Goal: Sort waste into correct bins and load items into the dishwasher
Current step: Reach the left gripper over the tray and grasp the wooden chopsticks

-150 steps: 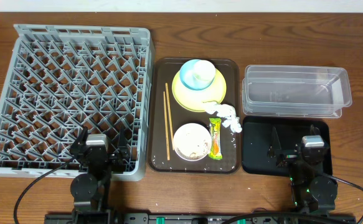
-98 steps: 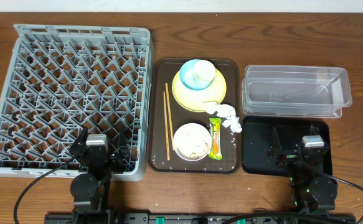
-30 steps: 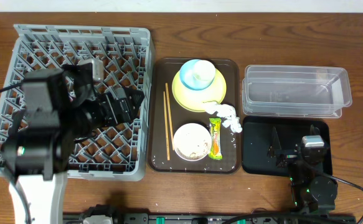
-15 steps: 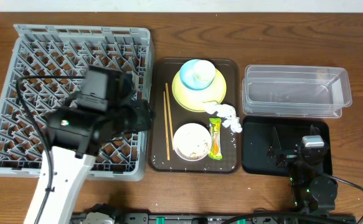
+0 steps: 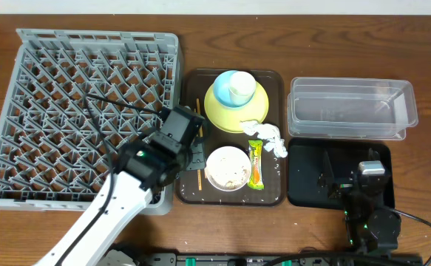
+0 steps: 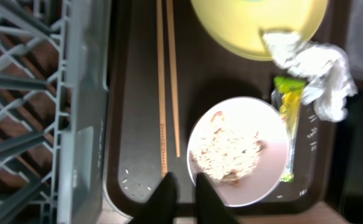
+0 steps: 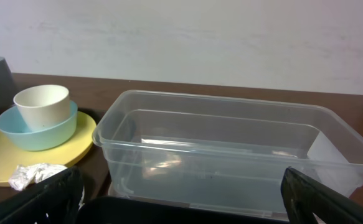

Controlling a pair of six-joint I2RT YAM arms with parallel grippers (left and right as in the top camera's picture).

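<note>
My left gripper point(image 5: 194, 155) point(image 6: 184, 183) hangs over the near left part of the brown tray, shut, with nothing visible between its fingers. The chopsticks point(image 5: 199, 179) point(image 6: 162, 93) lie below its fingertips, not touching them. To the right is the white bowl point(image 5: 226, 168) point(image 6: 256, 180) holding food crumbs point(image 6: 228, 146). The yellow plate point(image 5: 222, 112) point(image 6: 256, 25) carries the light blue bowl point(image 5: 233, 87) point(image 7: 38, 132). Tissue point(image 5: 270, 137) point(image 6: 312, 68) and the wrapper point(image 5: 255, 164) point(image 6: 287, 124) lie beside them. My right gripper point(image 5: 348, 174) point(image 7: 187, 202) rests open over the black tray point(image 5: 311, 185).
The grey dishwasher rack point(image 5: 82, 111) point(image 6: 75, 93) stands left of the brown serving tray point(image 5: 189, 193) point(image 6: 137, 124). The clear tub point(image 5: 352, 109) point(image 7: 231, 155) sits behind the black tray. Loose crumbs point(image 6: 134, 180) dot the brown tray's near corner.
My left arm has swung right from above the rack to the brown tray's left side, and its gripper has gone from open to shut. The right arm has not moved.
</note>
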